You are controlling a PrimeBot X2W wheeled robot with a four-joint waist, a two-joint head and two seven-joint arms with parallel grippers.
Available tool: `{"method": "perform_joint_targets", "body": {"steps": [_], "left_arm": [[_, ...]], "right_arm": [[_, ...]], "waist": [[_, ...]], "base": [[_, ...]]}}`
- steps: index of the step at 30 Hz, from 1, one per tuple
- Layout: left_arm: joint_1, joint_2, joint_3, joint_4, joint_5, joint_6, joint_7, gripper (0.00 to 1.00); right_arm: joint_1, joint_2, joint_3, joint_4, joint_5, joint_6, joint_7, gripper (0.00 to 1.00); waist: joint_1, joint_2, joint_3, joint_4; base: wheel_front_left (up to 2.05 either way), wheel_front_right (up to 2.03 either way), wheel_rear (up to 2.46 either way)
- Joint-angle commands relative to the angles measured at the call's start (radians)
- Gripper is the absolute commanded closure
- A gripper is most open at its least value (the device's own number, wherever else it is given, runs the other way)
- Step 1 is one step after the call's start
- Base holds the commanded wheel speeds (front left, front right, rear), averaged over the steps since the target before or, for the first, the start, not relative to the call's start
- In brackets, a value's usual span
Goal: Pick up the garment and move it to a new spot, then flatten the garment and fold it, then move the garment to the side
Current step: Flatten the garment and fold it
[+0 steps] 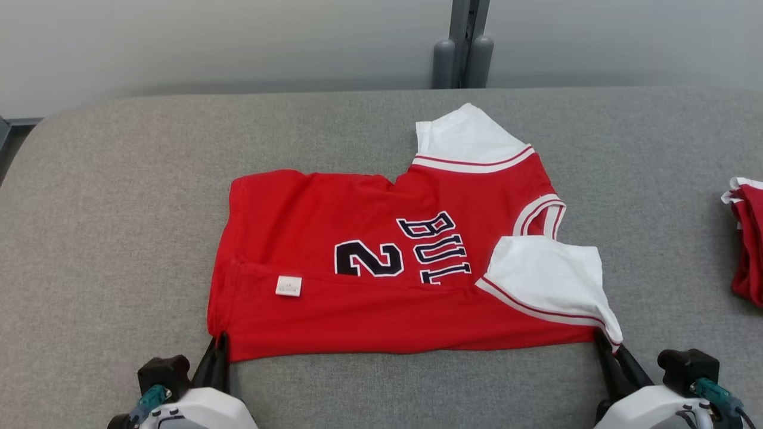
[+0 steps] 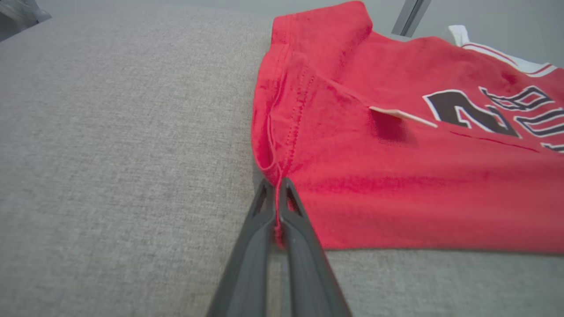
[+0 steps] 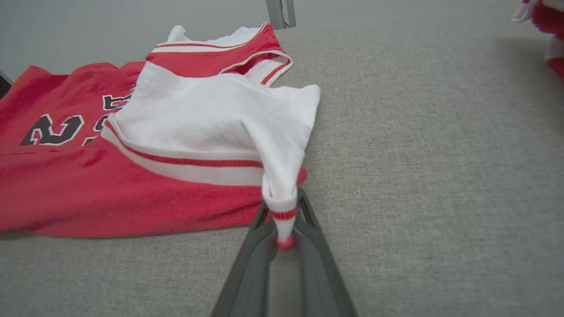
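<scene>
The garment (image 1: 381,280) is a red jersey with white sleeves and dark lettering, lying sideways on the grey surface with its near edge folded up over the body. My left gripper (image 1: 219,344) is shut on its near left hem corner; the left wrist view shows red fabric (image 2: 396,176) pinched between the fingertips of the left gripper (image 2: 276,182). My right gripper (image 1: 607,341) is shut on the near right corner. There the white sleeve cuff (image 3: 282,207) is bunched between the right gripper (image 3: 282,198) fingers.
The grey padded table (image 1: 119,208) reaches a pale wall at the back, where a grey post (image 1: 464,47) stands. Another red and white garment pile (image 1: 748,238) lies at the right edge. Bare cloth surrounds the jersey on the left and far side.
</scene>
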Motion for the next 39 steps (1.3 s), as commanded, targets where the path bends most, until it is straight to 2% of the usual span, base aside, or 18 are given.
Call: {"method": "perform_joint_targets", "body": {"steps": [1, 6, 13, 24, 25, 26, 27, 28, 29, 32, 36, 39], "left_arm": [[0.024, 0.006, 0.010, -0.002, 0.009, -0.005, 0.000, 1.00], [0.101, 0.006, 0.017, 0.008, 0.015, -0.010, 0.000, 1.00], [0.198, 0.007, 0.025, 0.016, 0.017, -0.012, 0.000, 1.00], [0.263, 0.007, 0.039, 0.003, 0.011, -0.007, 0.000, 1.00], [0.257, 0.007, 0.036, 0.003, 0.012, -0.008, 0.000, 1.00], [0.249, 0.007, 0.034, 0.002, 0.015, -0.007, 0.000, 1.00], [0.241, 0.007, 0.033, -0.004, 0.018, -0.003, 0.000, 0.81], [0.235, 0.008, 0.031, -0.010, 0.021, 0.002, 0.000, 0.36], [0.230, 0.007, 0.029, -0.014, 0.024, 0.006, 0.000, 0.00], [0.217, 0.006, 0.025, -0.027, 0.035, 0.026, 0.000, 0.00], [0.182, 0.005, 0.030, -0.066, 0.057, 0.057, 0.000, 0.00], [0.155, 0.005, 0.024, -0.087, 0.062, 0.058, 0.000, 0.00]], "right_arm": [[0.019, -0.006, 0.001, 0.011, 0.006, 0.000, 0.001, 1.00], [0.070, -0.002, 0.011, 0.041, 0.016, -0.001, 0.001, 1.00], [0.148, -0.002, 0.027, 0.054, 0.038, -0.001, 0.001, 1.00], [0.190, -0.018, 0.057, 0.044, 0.072, -0.001, 0.001, 1.00], [0.181, -0.017, 0.055, 0.050, 0.072, -0.001, 0.001, 0.89], [0.172, -0.018, 0.048, 0.057, 0.073, -0.001, 0.000, 0.04], [0.160, -0.017, 0.038, 0.064, 0.078, -0.001, 0.001, 0.00], [0.150, -0.014, 0.029, 0.066, 0.080, -0.001, 0.000, 0.00], [0.140, -0.014, 0.014, 0.062, 0.075, 0.000, 0.000, 0.00], [0.119, -0.016, -0.032, 0.063, 0.055, 0.000, 0.000, 0.00], [0.082, -0.006, -0.106, 0.068, -0.029, 0.000, 0.001, 0.00], [0.053, 0.010, -0.133, 0.067, -0.071, 0.000, 0.001, 0.00]], "waist": [[0.0000, 0.0000, -0.037, -0.002], [0.0000, 0.0000, -0.138, -0.008], [0.0000, 0.0000, -0.223, -0.009], [0.0000, 0.0000, -0.233, -0.001], [0.0000, 0.0000, -0.227, 0.001], [0.0000, 0.0000, -0.221, 0.004], [0.0000, 0.0000, -0.215, 0.006], [0.0000, 0.0000, -0.210, 0.008], [0.0000, 0.0000, -0.204, 0.010], [0.0000, 0.0000, -0.189, 0.012], [0.0000, 0.0000, -0.168, 0.010], [0.0000, 0.0000, -0.154, 0.009]], "base": [[0.00, 0.00, 0.00], [0.00, 0.00, 0.00], [0.00, 0.00, 0.00], [0.00, 0.00, 0.00], [0.00, 0.00, 0.00], [0.00, 0.00, 0.00], [0.00, 0.00, 0.00], [0.00, 0.00, 0.00], [0.00, 0.00, 0.00], [0.00, 0.00, 0.00], [0.00, 0.00, 0.00], [0.00, 0.00, 0.00]]}}
